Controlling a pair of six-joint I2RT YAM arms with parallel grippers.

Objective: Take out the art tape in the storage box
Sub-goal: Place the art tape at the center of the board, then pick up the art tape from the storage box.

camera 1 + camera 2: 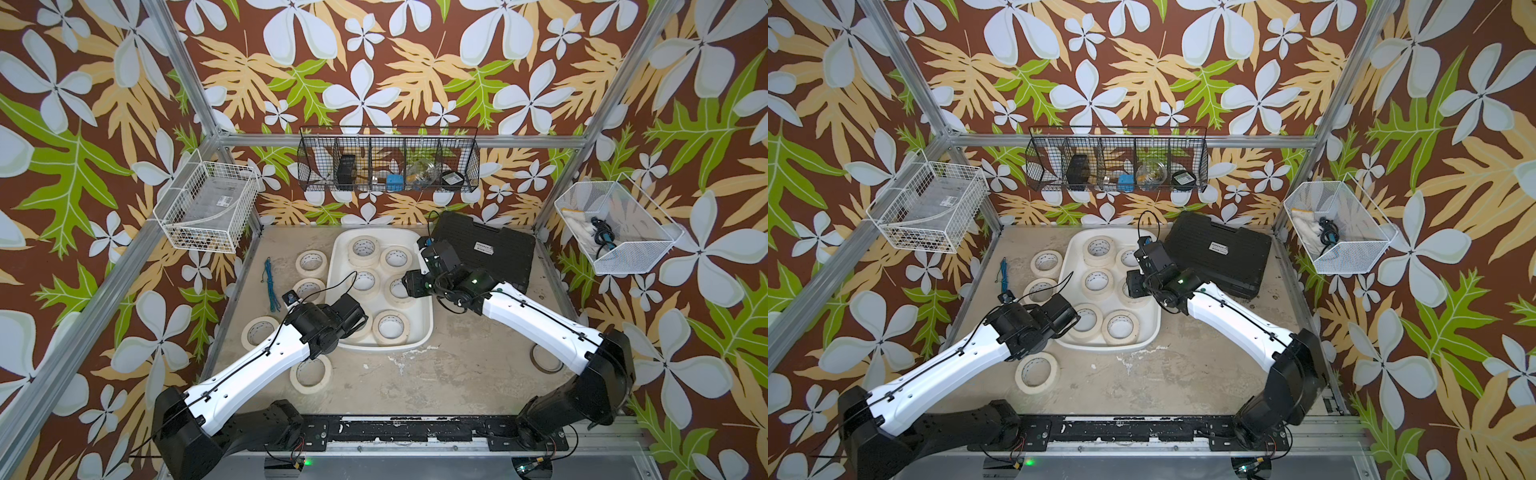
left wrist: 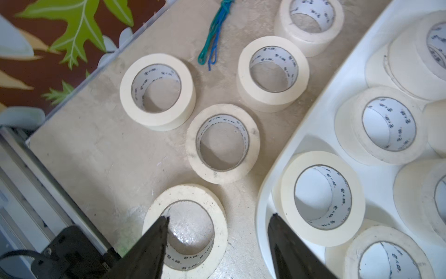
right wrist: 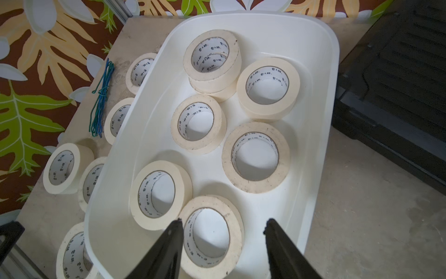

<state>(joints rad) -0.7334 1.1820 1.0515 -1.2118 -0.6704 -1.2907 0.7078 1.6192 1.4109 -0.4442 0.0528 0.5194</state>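
Left tool [image 2: 220,216]: jaws spread wide, nothing held, poised above the surface [image 2: 96,157] just outside the storage box [image 2: 284,135]. One fingertip [image 2: 164,222] sits over the inner edge of a roll of art tape [image 2: 193,193] lying flat on the surface directly beneath; the other fingertip is over the box's rim, well clear of that roll. Ahead of this tool, four more rolls lie flat on the surface, and beyond them a blue-green cord [image 2: 214,36]. Right tool [image 3: 222,220]: jaws parted about halfway, gripping nothing, held over the near end of the box interior. One roll lies flat below and between its fingertips, one fingertip [image 3: 176,227] at the roll's outer edge and the other standing off from it. Ahead of this tool, inside the box: one roll just beside the first, two further on side by side, one more past those, and at the far end a roll stacked on another, making seven in the box. Black ribbed case [image 3: 398,72]: off to the outer side of the right tool, beside the box's far corner
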